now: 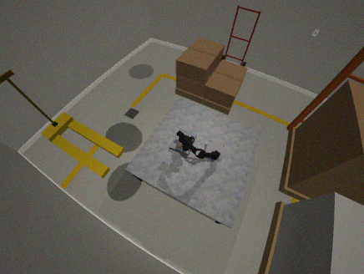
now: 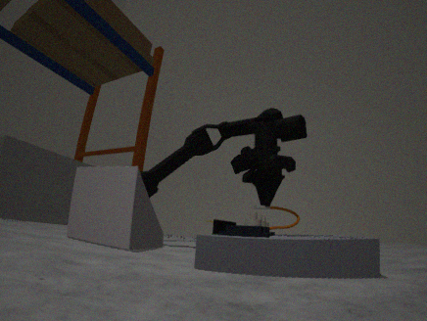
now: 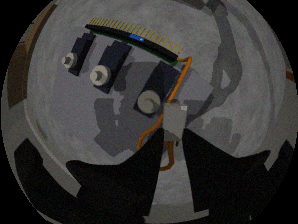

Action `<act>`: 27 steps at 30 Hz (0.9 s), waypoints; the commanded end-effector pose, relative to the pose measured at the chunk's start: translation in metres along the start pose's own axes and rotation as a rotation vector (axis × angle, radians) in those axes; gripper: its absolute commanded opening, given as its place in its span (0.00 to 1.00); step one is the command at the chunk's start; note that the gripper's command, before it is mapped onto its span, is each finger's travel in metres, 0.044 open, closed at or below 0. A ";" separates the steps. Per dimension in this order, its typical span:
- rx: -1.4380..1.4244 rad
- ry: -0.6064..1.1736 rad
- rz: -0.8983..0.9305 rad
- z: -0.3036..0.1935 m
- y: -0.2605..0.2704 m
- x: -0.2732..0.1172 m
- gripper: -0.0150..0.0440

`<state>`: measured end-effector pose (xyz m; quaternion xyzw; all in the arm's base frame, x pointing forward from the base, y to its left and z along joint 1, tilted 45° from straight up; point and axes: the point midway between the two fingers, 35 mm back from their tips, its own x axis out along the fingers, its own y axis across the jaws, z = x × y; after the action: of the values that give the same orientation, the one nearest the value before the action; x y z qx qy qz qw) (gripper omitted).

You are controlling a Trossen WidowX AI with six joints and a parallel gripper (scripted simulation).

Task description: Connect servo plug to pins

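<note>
The plug (image 3: 175,118) is a pale grey block between the fingertips in the wrist view, with a small bright spot at its far right corner. My gripper (image 3: 172,132) (image 2: 265,206) is shut on it and holds it above the table. The orange lead (image 3: 179,85) (image 2: 298,218) loops below the plug and runs up past the nearest servo. The pin row (image 3: 155,37) stands along a black strip (image 3: 117,34), upper left of the plug and well apart from it. A blue band (image 3: 136,37) marks part of the strip. The plug's holes cannot be made out.
Three dark servos (image 3: 166,75) (image 3: 116,57) (image 3: 86,50) with pale round horns lie between the strip and the fingers. In the exterior view a low grey block (image 2: 289,256) carries the parts under the gripper. Boxes (image 1: 200,63) stand at the back in the top view.
</note>
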<state>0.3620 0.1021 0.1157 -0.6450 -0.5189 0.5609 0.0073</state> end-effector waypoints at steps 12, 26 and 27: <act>-0.474 -0.008 0.010 0.032 0.008 -0.005 0.25; -0.892 -0.014 0.010 0.060 0.012 -0.006 0.25; -0.922 -0.014 0.009 0.062 0.012 -0.006 0.25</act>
<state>0.3322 0.0629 0.0929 -0.5956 -0.6951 0.3152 -0.2504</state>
